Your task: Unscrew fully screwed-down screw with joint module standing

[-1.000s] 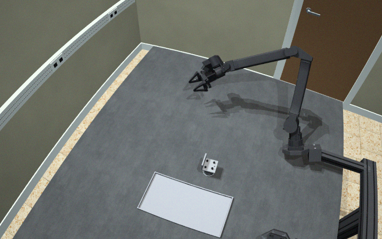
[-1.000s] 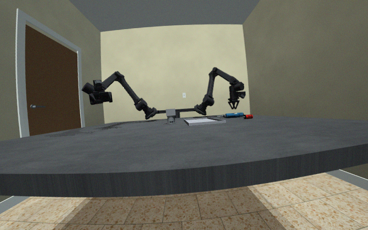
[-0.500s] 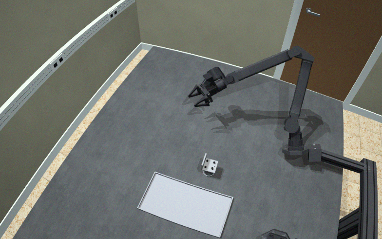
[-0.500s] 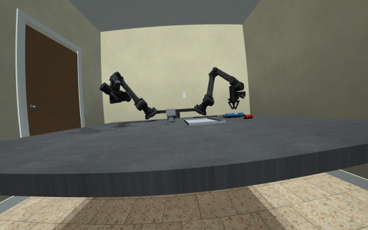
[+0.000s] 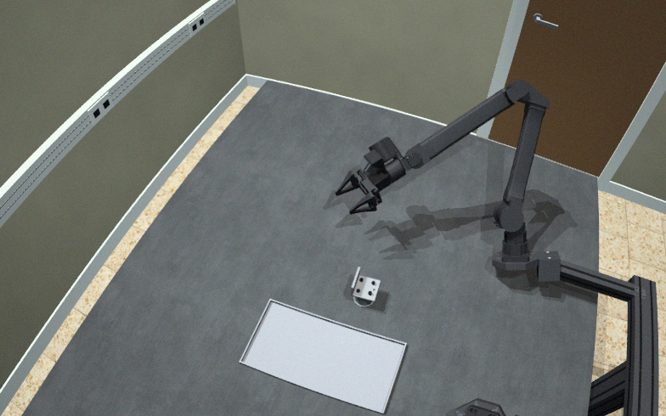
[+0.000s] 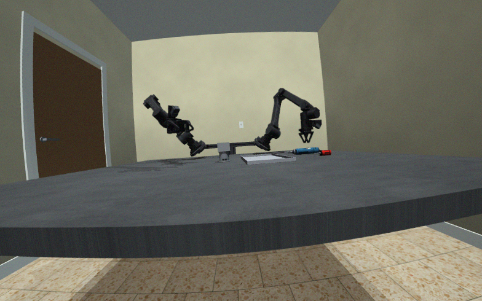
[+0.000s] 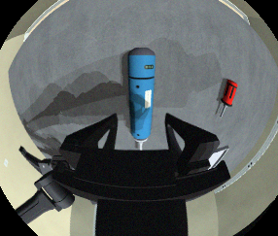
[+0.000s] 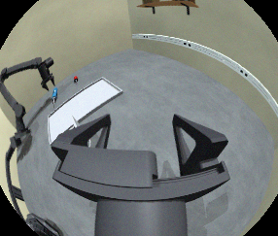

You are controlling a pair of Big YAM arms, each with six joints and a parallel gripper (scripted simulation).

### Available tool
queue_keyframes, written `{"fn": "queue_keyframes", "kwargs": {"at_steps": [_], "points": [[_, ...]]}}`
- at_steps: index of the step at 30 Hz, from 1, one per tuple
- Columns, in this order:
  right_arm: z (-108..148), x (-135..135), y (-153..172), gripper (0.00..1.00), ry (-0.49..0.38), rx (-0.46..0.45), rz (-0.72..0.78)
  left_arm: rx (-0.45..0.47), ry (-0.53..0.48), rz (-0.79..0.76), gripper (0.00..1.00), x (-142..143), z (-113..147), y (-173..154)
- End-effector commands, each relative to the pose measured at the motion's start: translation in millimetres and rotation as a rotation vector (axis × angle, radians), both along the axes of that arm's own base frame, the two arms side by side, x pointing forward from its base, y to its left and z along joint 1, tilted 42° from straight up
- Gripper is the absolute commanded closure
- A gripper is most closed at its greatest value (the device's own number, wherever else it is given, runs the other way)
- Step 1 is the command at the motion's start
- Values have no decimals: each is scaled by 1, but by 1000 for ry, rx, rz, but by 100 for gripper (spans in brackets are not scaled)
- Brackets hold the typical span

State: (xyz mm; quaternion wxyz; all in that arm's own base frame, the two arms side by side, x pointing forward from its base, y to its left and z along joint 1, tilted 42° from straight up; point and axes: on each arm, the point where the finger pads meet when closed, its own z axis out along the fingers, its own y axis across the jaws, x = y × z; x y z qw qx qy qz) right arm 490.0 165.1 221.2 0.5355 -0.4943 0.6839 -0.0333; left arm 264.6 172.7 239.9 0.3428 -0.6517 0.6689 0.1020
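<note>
The joint module (image 6: 224, 156) stands upright with its light bracket (image 5: 368, 288) (image 6: 223, 147) on top. Several dark round spots show on the bracket's top plate; which is a fully seated screw cannot be told. The blue electric screwdriver (image 7: 141, 96) (image 6: 306, 150) (image 8: 54, 92) lies flat on the table. My left gripper (image 7: 142, 116) (image 6: 305, 141) (image 8: 52, 88) is open and empty above it, fingers on both sides of its barrel in the left wrist view. My right gripper (image 5: 344, 203) (image 8: 141, 118) is open and empty above the table, well away from the module.
A shallow white tray (image 5: 323, 356) (image 6: 268, 159) (image 8: 86, 103) lies beside the module. A red screwdriver (image 7: 230, 92) (image 6: 325, 152) (image 8: 76, 79) lies near the blue one, its shaft pointing obliquely. The arms' mounting frame (image 5: 643, 340) stands at the table edge.
</note>
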Motion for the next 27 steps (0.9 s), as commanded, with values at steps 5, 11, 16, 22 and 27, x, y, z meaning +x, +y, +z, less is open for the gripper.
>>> {"fn": "queue_keyframes", "kwargs": {"at_steps": [5, 11, 16, 22, 27], "points": [[-49, -41, 56, 14, 22, -13, 77, -18, 25, 13, 35, -3, -9, 0], [-48, -59, 62, 14, -2, -14, 94, -18, 25, 13, 35, -3, -9, 0], [-92, -101, 80, 14, 30, -52, 138, -18, 25, 13, 35, -3, -9, 0], [-123, -143, 97, 14, 36, -79, 182, -18, 25, 13, 35, -3, -9, 0], [-100, -120, 97, 14, -8, -54, 150, -18, 25, 13, 35, -3, -9, 0]]}}
